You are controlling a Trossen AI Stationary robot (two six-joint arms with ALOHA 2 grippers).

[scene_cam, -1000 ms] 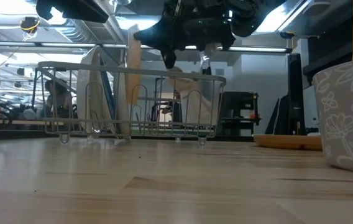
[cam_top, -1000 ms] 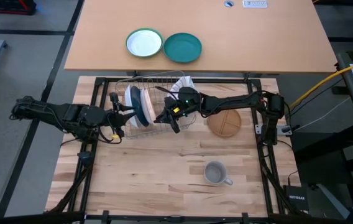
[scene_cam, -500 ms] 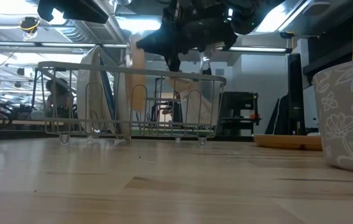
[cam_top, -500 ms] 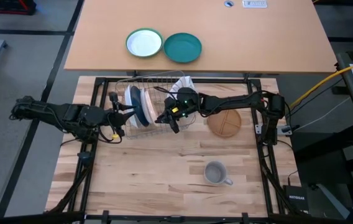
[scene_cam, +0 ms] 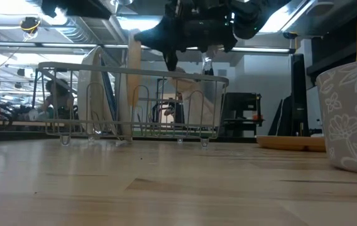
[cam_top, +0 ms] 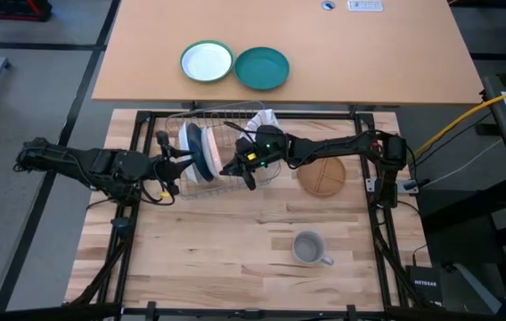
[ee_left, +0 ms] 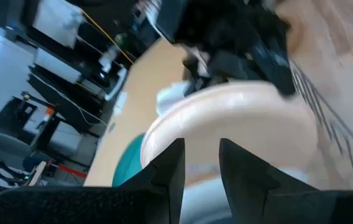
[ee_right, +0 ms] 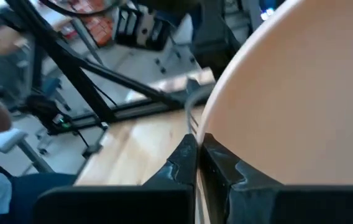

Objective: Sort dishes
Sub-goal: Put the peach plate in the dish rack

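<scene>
While my left gripper [cam_top: 171, 162] waited open at nine o'clock, my right gripper [cam_top: 235, 169] clamped the tan plate [scene_cam: 134, 78] — upright in the rack [scene_cam: 216, 85].

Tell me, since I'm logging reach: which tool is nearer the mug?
Right. The right tool is over the dish rack, up-left of the mug; the left tool sits farther left.

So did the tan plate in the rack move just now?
Yes, a little. In the low view the tan plate, pinched by the right gripper, leaned right half a second ago and now stands upright again against the fixed dish rack.
</scene>
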